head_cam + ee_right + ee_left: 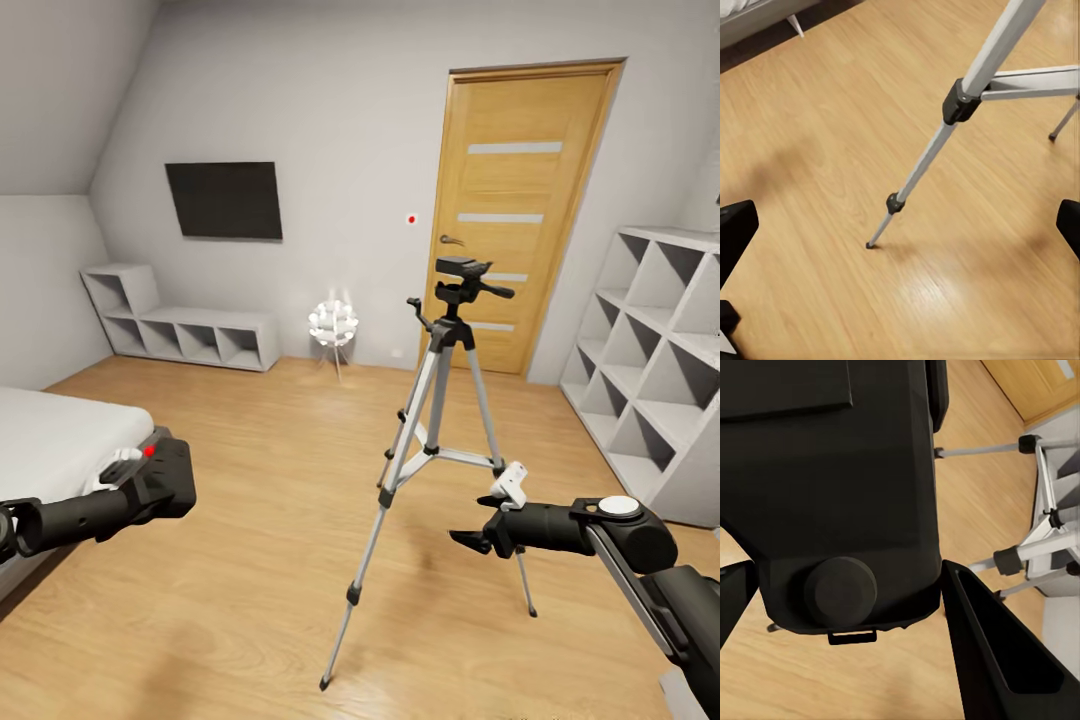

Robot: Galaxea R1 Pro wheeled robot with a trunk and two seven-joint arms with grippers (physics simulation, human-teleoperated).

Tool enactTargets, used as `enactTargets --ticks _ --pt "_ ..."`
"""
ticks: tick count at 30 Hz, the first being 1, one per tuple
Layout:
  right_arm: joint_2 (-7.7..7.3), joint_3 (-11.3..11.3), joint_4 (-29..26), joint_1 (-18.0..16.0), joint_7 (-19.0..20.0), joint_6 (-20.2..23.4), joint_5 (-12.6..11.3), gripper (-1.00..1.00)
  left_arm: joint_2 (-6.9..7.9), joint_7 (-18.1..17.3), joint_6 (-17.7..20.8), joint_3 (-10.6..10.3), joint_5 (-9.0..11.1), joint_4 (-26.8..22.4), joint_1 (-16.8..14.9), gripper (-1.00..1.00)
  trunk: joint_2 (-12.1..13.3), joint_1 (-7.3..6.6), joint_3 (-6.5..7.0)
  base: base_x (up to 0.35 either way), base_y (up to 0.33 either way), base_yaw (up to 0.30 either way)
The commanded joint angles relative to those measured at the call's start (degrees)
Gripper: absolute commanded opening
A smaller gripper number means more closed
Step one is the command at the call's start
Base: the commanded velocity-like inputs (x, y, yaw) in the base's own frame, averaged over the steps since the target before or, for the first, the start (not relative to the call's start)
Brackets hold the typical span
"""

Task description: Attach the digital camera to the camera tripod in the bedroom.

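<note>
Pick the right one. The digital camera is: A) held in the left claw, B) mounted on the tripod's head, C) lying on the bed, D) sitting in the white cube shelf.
A: the digital camera, red button up, sits in the left claw beside the bed; the left wrist view shows its black body between the fingers, while the head of the camera tripod stands bare.

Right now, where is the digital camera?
The digital camera is at the head view's lower left, held in the left gripper beside the white bed, apart from the camera tripod.
</note>
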Motion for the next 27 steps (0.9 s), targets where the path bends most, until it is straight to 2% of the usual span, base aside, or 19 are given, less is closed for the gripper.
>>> enactTargets --ticks 1,12,18,20,23,24,27 --pt "-0.04 0.04 -0.04 -0.06 -0.03 0.39 -0.20 1.00 0.02 0.45 0.17 0.06 0.60 -0.06 -0.03 -1.00 -0.04 0.00 -0.06 0.007 -0.030 -0.074" --pt "-0.04 -0.04 0.06 -0.05 -0.10 0.30 -0.15 1.00 0.47 0.38 0.17 0.21 0.74 -0.39 -0.10 -1.00 -0.04 0.00 -0.06 0.086 -0.212 -0.022" --pt "-0.05 -0.07 0.04 -0.05 -0.09 0.24 -0.09 1.00 1.37 0.19 0.17 0.35 1.11 -0.45 -2.37 -1.00 -0.04 0.00 -0.06 0.086 -0.212 -0.002" --pt "-0.08 -0.12 0.00 -0.05 -0.07 0.23 -0.08 1.00 2.09 0.17 0.17 0.40 2.47 -0.46 -3.75 -1.00 -0.04 0.00 -0.06 0.036 -0.088 -0.001" --pt "-0.10 -0.40 -0.04 -0.05 -0.05 0.23 -0.07 1.00 3.85 0.34 0.17 0.43 6.70 -0.46 -6.01 -1.00 -0.04 0.00 -0.06 0.021 -0.051 -0.001" --pt "-0.10 -0.40 -0.04 -0.05 -0.05 0.23 -0.07 1.00 3.85 0.34 0.17 0.43 6.70 -0.46 -6.01 -1.00 -0.04 0.00 -0.06 0.016 -0.040 0.000" --pt "-0.11 -0.85 -0.09 -0.05 -0.04 0.22 -0.05 1.00 6.46 0.52 0.17 0.45 12.04 -0.47 -8.55 -1.00 -0.04 0.00 -0.06 0.011 -0.026 0.000"
